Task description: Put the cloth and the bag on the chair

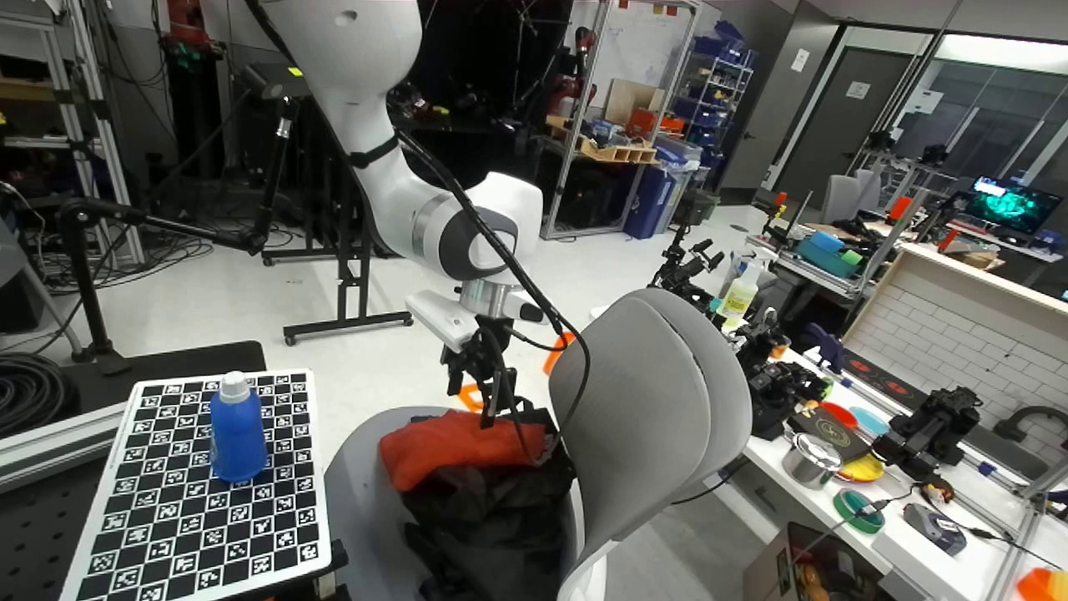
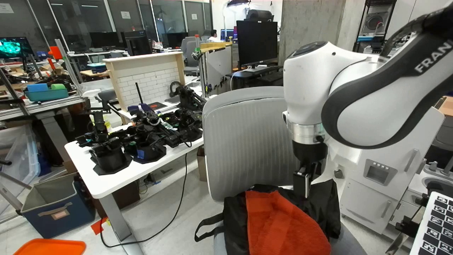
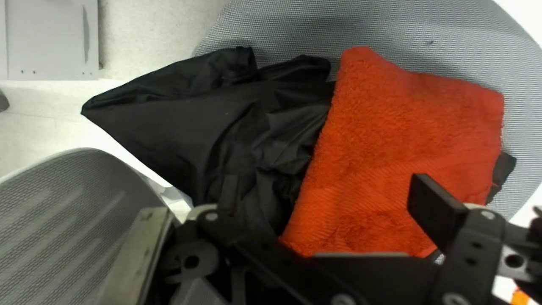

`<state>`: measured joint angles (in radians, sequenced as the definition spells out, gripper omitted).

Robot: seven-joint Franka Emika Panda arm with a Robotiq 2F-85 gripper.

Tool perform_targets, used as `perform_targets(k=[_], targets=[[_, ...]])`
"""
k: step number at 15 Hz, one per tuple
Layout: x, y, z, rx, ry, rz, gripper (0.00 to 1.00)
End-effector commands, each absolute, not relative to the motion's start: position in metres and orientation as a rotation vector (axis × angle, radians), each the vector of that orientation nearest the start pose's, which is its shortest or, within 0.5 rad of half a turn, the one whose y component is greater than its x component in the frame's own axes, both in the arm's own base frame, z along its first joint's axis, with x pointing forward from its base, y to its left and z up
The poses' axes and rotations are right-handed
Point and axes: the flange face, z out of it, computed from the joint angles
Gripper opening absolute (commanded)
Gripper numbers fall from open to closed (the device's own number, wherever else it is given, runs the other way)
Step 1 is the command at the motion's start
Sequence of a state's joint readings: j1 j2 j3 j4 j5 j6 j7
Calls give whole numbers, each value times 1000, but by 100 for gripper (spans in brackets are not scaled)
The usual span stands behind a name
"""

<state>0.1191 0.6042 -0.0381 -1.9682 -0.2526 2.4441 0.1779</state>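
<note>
The red-orange cloth (image 1: 463,446) lies folded on top of the black bag (image 1: 501,534); both rest on the seat of the grey chair (image 1: 359,476). The cloth (image 2: 283,226) and bag (image 2: 235,219) also show in an exterior view, with a bag strap hanging over the seat edge. In the wrist view the cloth (image 3: 398,135) lies right of the bag's bare part (image 3: 182,123), which overhangs the seat. My gripper (image 1: 474,401) is above them, close to the backrest. In the wrist view its fingers (image 3: 328,190) are wide apart with nothing held between them.
The chair's backrest (image 2: 244,141) stands close beside the gripper. A blue bottle (image 1: 238,434) stands on a checkered board (image 1: 284,547) by the seat. A white table (image 2: 85,177) with black robot arms is behind the chair. A toy kitchen unit (image 2: 382,187) stands nearby.
</note>
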Motion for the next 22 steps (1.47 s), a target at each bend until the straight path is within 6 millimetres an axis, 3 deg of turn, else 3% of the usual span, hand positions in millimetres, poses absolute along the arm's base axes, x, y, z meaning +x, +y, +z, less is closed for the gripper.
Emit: perform_targets(k=[1,6,12,22], targets=[[608,66,128,-3359,-197,215,100],[619,83,93,-3400,-211,263,100],[627,73,53,-3436,-188,331,100],[635,77,31,-3455,-199,354,100]])
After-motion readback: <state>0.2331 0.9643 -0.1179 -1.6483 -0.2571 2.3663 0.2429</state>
